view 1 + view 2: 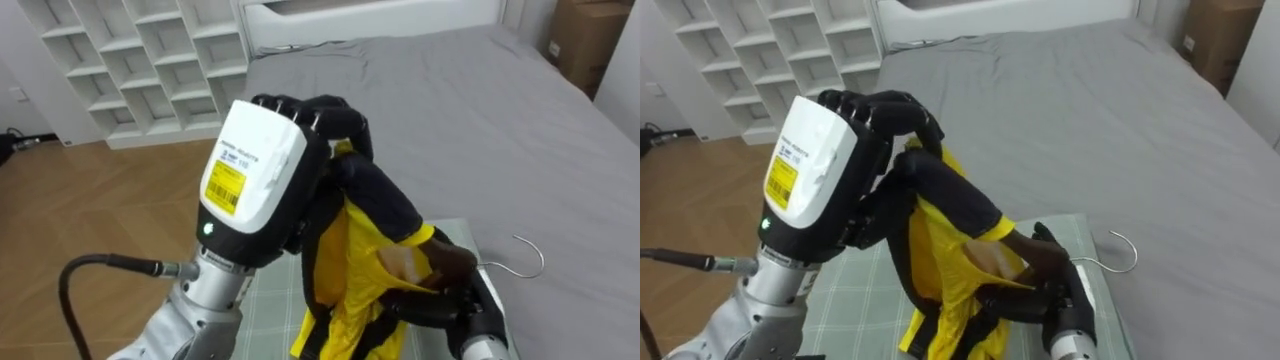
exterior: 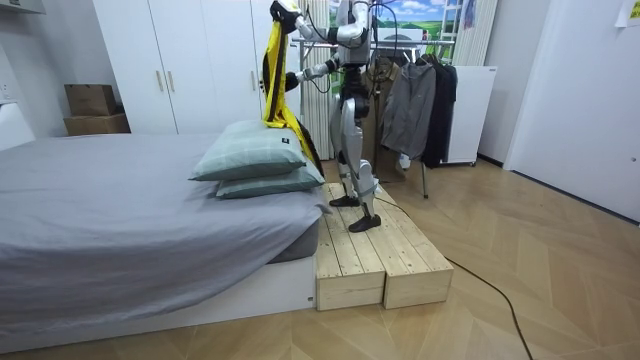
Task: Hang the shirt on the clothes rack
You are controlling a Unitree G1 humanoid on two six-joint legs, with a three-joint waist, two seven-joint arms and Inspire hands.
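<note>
Yellow-and-black garment (image 1: 352, 262) is up off the bed (image 1: 480, 120), strung between the 2 hands. The left robot hand (image 1: 268, 170) is raised, its fingers curled tight into the dark cloth at the top. From there the yellow body drapes down to the right robot hand (image 1: 452, 292), which sits lower and to the right. That hand is open at the neck of the hanger (image 1: 540, 263), whose wire hook pokes out to its far side, clear of the fabric. Below both hands lies a green checked pillow (image 1: 262, 312). From across the room, the robot stands on the wooden platform (image 2: 375, 255) facing the bed, and the clothes rail (image 2: 420, 90) with dark coats is behind it. The step in hand seems to be seating the garment on the hanger, and I'd say the cloth near the right hand is too bunched to tell whether the hanger's arms are inside the shoulders. To do it well, the upper hand should hold the collar taut so the opening stays spread. The lower hand can then close on the hanger and work it in. The hook should stay free of folds, and the hem should be lifted clear of the pillow before any turn towards the rail.
</note>
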